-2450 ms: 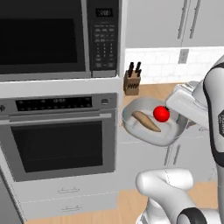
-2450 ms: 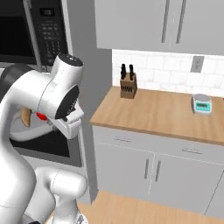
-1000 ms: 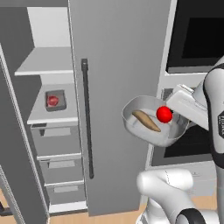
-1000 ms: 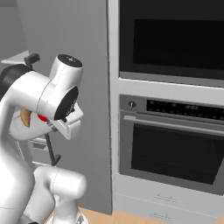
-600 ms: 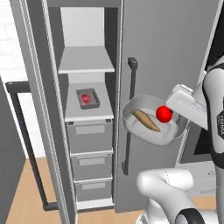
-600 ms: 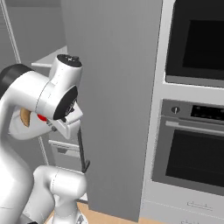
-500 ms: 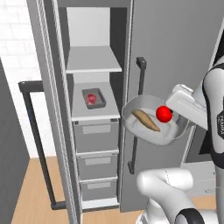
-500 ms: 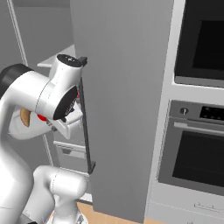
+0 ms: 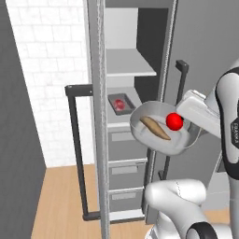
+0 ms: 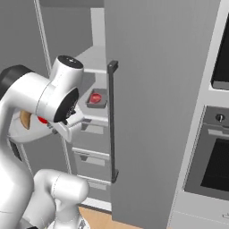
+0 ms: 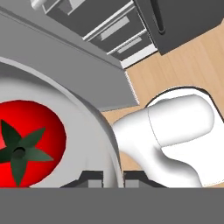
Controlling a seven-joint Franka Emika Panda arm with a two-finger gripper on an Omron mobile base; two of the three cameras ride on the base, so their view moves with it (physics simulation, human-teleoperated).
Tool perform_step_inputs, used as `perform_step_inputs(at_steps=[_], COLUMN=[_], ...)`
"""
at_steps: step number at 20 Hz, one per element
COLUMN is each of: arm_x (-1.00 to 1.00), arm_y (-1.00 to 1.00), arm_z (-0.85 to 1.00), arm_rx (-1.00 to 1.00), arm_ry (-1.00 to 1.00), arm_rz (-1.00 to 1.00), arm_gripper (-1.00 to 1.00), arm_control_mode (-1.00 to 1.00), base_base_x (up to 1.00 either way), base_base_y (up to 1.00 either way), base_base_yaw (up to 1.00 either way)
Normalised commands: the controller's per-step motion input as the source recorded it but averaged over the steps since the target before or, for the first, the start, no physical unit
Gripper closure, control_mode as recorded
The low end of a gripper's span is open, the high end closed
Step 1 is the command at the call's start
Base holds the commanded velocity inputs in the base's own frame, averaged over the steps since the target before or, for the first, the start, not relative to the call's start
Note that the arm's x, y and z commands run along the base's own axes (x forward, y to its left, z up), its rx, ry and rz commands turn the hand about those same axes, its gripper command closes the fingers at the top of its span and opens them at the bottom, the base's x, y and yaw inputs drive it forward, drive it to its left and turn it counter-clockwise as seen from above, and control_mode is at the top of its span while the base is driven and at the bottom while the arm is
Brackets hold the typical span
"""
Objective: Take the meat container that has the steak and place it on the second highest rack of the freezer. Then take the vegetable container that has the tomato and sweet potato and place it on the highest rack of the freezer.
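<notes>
My gripper (image 11: 113, 177) is shut on the rim of the vegetable container (image 9: 161, 135), a grey round bowl held level in front of the open freezer. In the bowl lie a red tomato (image 9: 175, 121) and a brown sweet potato (image 9: 155, 129). The hand view shows the tomato (image 11: 26, 144) close up, with the bowl's rim (image 11: 98, 127) running down between the fingertips (image 11: 94, 177). The meat container (image 9: 120, 103) with the red steak sits on a freezer rack, one level below the top shelf (image 9: 128, 67). From the right base view the meat container (image 10: 96, 98) shows past my arm.
The freezer's open left door (image 9: 95, 116) and its dark handle (image 9: 74, 140) stand close on the left. The closed right door (image 10: 152, 112) has a long handle (image 10: 112, 120). Drawers (image 9: 126, 140) fill the freezer below the racks. An oven (image 10: 214, 156) is at the far right.
The base has moved, so the whole picture has shifted and the open freezer now sits nearer the middle. The bowl stays in my gripper, held the same way.
</notes>
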Motion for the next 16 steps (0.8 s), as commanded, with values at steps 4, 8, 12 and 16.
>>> perform_step_inputs(at_steps=[4, 8, 12, 16], arm_x=[0.0, 0.0, 0.0, 0.0], arm_y=[0.0, 0.0, 0.0, 0.0], arm_z=[0.0, 0.0, 0.0, 0.0], arm_rx=[0.0, 0.0, 0.0, 0.0], arm_ry=[0.0, 0.0, 0.0, 0.0], arm_rz=[0.0, 0.0, 0.0, 0.0], arm_gripper=[1.0, 1.0, 1.0, 1.0], arm_control_mode=[1.0, 1.0, 1.0, 1.0], base_base_x=[0.33, 0.46, 0.24, 0.14], base_base_y=[0.04, 0.02, 0.16, 0.15], base_base_yaw=[0.0, 0.0, 0.0, 0.0])
